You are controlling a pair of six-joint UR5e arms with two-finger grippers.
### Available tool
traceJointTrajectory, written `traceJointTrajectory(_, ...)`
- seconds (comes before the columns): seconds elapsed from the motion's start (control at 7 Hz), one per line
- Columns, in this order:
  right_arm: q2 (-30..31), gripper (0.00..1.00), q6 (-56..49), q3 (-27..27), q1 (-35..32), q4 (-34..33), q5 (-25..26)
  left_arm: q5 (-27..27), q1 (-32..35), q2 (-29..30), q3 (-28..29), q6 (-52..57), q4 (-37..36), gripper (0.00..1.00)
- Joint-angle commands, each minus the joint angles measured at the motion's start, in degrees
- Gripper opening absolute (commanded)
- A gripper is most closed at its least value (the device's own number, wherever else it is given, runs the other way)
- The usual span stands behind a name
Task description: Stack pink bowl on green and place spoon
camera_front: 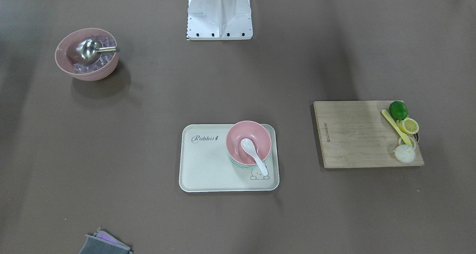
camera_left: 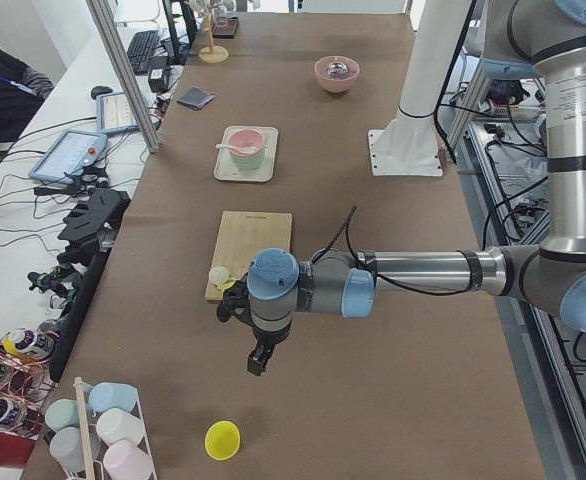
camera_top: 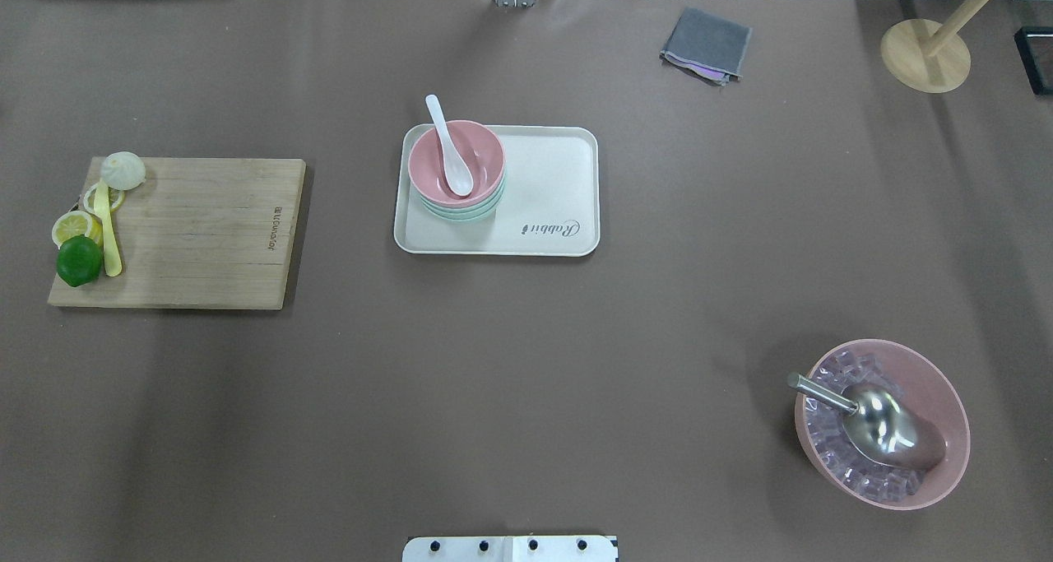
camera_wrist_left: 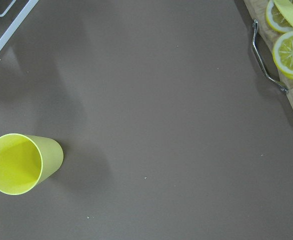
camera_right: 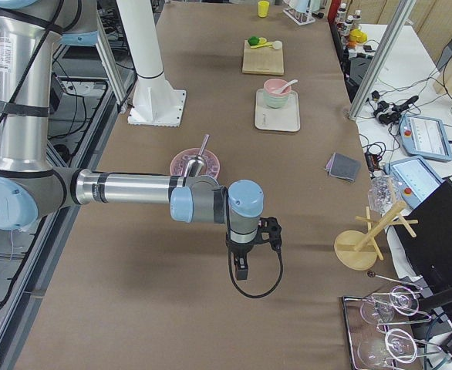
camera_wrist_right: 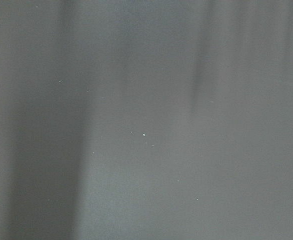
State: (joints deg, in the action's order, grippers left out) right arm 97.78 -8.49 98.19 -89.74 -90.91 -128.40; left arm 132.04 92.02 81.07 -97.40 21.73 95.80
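Note:
A pink bowl [camera_front: 257, 133] sits stacked on a green bowl [camera_front: 237, 164] at one end of the cream tray [camera_front: 208, 164]. A white spoon [camera_front: 253, 151] lies in the pink bowl with its handle over the rim. The stack also shows in the overhead view [camera_top: 479, 152]. Neither gripper is over the table's middle. My left gripper [camera_left: 258, 360] hangs beyond the cutting board near a yellow cup; my right gripper [camera_right: 241, 270] hangs over bare table at the other end. Both show only in the side views, so I cannot tell whether they are open or shut.
A wooden cutting board [camera_top: 197, 233] holds a lime, lemon slices, a yellow knife and a white onion. A large pink bowl [camera_top: 946, 397] holds ice cubes and a metal scoop. A grey cloth [camera_top: 706, 44], a wooden stand [camera_top: 925, 52] and a yellow cup [camera_wrist_left: 21, 162] stand near the edges.

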Motion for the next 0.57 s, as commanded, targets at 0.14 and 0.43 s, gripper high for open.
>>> traceJointTrajectory(0.14,0.0,1.00,-0.8,0.8,0.1,0.3,0.0,0.0,0.3,-0.5,-0.1,0.1,0.0,0.98)
traceJointTrajectory(0.43,1.0,1.00,-0.8,0.7,0.1,0.6,-1.1,0.0,0.3,-0.8,-0.4,0.1,0.0,0.98)
